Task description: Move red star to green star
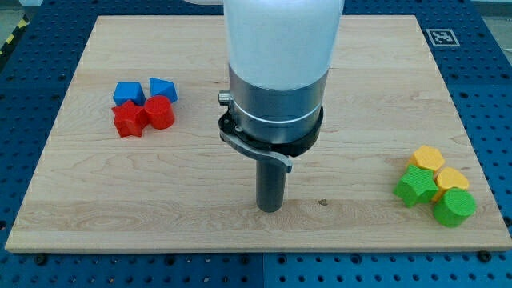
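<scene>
The red star (pixel 128 119) lies at the view's left on the wooden board (pixel 360 72), touching a red round block (pixel 160 112) on its right. The green star (pixel 416 186) lies at the view's lower right, packed against a green round block (pixel 454 207) and two yellow blocks (pixel 429 158) (pixel 451 179). My tip (pixel 270 209) rests on the board near the bottom middle, well right of the red star and well left of the green star, touching no block.
Two blue blocks (pixel 128 92) (pixel 162 89) sit just above the red pair. The arm's large white and grey body (pixel 276 72) hides the board's top middle. The board's edges border a blue perforated table (pixel 488 104).
</scene>
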You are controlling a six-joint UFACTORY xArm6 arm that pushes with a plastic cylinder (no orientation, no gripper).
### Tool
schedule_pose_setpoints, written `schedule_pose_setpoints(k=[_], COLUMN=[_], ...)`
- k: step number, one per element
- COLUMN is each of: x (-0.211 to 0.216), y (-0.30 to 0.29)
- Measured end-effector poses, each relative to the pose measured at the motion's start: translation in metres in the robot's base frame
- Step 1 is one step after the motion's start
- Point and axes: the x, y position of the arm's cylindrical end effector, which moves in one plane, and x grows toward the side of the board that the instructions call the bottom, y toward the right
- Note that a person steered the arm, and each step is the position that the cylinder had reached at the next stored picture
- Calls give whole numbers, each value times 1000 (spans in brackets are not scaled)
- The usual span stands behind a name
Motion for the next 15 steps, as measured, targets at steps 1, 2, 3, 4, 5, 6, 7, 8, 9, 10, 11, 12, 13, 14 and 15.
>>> schedule_pose_setpoints(k=[1,2,3,4,5,6,7,8,9,10,11,12,13,14,15], x=[-19,-39,-41,-49,-114,-137,-137,-136,-121,-107,-95,-86,-69,-53,-41], y=[-15,-100,-192,-214,-252,-271,-252,-200,-170,-152,-111,-48,19,81,106])
